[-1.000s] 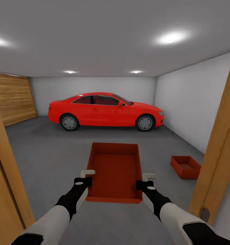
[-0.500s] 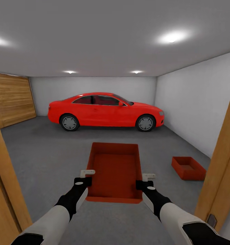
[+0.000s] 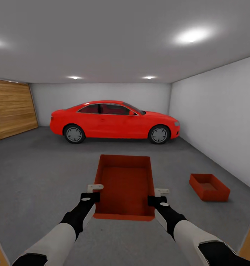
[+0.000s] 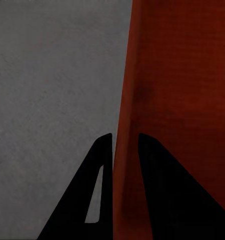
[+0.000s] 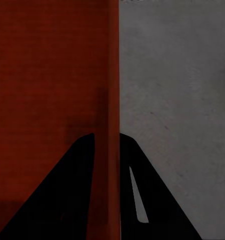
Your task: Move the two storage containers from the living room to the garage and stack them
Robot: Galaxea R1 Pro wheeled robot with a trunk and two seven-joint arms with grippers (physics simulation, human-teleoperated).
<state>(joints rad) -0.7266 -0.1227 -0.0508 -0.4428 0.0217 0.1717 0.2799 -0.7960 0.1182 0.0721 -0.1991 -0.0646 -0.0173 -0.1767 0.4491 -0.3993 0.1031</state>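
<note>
At two o'clock on the floor (image 3: 36, 173), the second container (image 3: 209, 187) lies nearer the right gripper (image 3: 161, 192); both it and the left gripper (image 3: 95, 188) clamp the carried container (image 3: 125, 184).

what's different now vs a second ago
The robot has rolled forward through the doorway: the wooden door frame has slid out to the picture's edges, and the camera moved, not the things. The carried storage container stays pinched by its side walls between the left tool and right tool, same pose. The second storage container still sits on the grey floor by the right wall, the red car parked.
</note>
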